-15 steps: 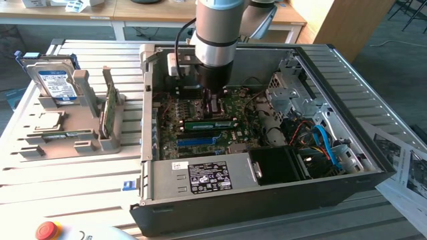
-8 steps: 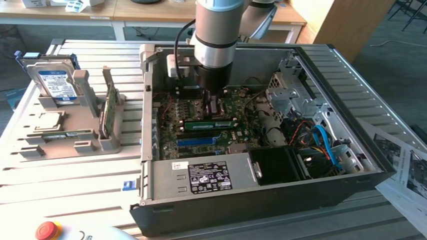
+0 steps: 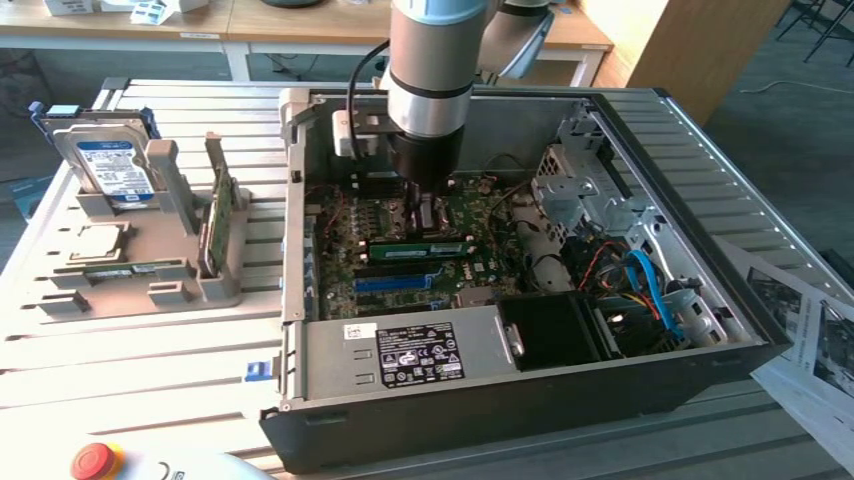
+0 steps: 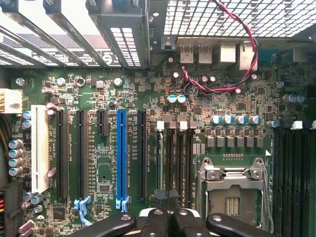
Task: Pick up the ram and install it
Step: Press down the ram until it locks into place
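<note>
The ram [image 3: 419, 246], a long narrow green stick, stands on its edge in a slot of the motherboard [image 3: 350, 290] inside the open computer case [image 3: 694, 180]. My gripper [image 3: 427, 208] hangs straight down into the case, its tip just behind and above the ram. In the wrist view the gripper [image 4: 168, 195] is shut, with its dark fingertips [image 4: 161, 195] pressed together over the black memory slots [image 4: 178, 163] between the blue slot [image 4: 121, 153] and the processor socket [image 4: 234, 192]. Nothing shows between the fingers.
A grey rack [image 3: 167, 270] at the exterior view's left holds a hard drive [image 3: 114, 165] and a broad green card [image 3: 220, 215]. The power supply [image 3: 400, 355], drive cage [image 3: 581, 185] and cables [image 3: 654, 290] crowd the case. A red button [image 3: 96, 460] and papers [image 3: 814, 335] lie outside.
</note>
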Controlling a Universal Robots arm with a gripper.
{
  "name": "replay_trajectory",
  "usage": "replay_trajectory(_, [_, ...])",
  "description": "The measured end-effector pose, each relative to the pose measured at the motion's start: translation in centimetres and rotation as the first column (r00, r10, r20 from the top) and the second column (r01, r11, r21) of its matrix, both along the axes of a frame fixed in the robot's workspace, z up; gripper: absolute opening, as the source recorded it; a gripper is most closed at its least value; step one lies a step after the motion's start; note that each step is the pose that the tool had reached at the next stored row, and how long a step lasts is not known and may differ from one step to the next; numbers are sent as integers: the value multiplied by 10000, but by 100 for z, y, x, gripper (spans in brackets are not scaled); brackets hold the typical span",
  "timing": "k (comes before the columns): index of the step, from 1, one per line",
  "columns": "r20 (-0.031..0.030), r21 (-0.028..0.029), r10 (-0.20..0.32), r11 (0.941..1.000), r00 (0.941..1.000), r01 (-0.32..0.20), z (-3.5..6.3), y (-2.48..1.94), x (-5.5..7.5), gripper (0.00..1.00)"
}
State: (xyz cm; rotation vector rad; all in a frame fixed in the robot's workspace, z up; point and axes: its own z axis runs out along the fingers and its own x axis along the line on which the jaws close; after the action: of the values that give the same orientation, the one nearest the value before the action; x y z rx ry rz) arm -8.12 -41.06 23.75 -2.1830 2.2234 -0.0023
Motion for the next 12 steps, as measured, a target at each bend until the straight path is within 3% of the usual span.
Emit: replay_trajectory(12, [-1,-2,0,10000,10000,0,-70,0,0,10])
